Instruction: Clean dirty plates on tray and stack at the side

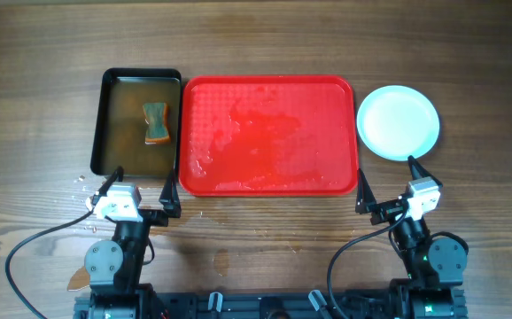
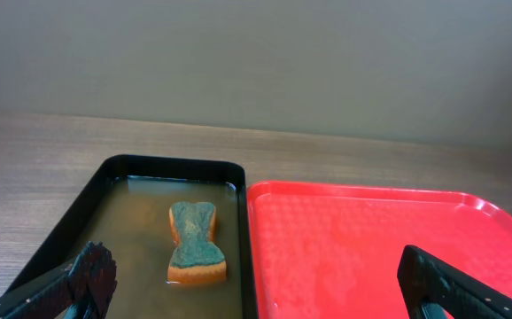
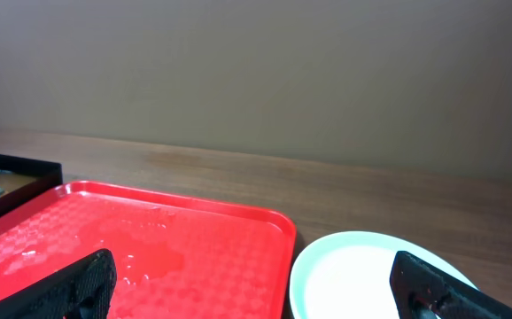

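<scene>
The red tray [image 1: 269, 133] lies mid-table, wet and with no plates on it; it also shows in the left wrist view [image 2: 371, 239] and the right wrist view [image 3: 150, 248]. A pale mint-white plate [image 1: 398, 122] sits on the table just right of the tray, clean on top; whether others lie stacked under it I cannot tell. It shows in the right wrist view [image 3: 362, 275]. My left gripper [image 1: 141, 190] is open and empty near the tray's front left corner. My right gripper [image 1: 387, 184] is open and empty in front of the plate.
A black pan [image 1: 141, 120] of brownish water stands left of the tray with an orange-and-green sponge [image 1: 156, 122] floating in it, also in the left wrist view [image 2: 196, 244]. Water drops lie on the table by the pan's front left corner.
</scene>
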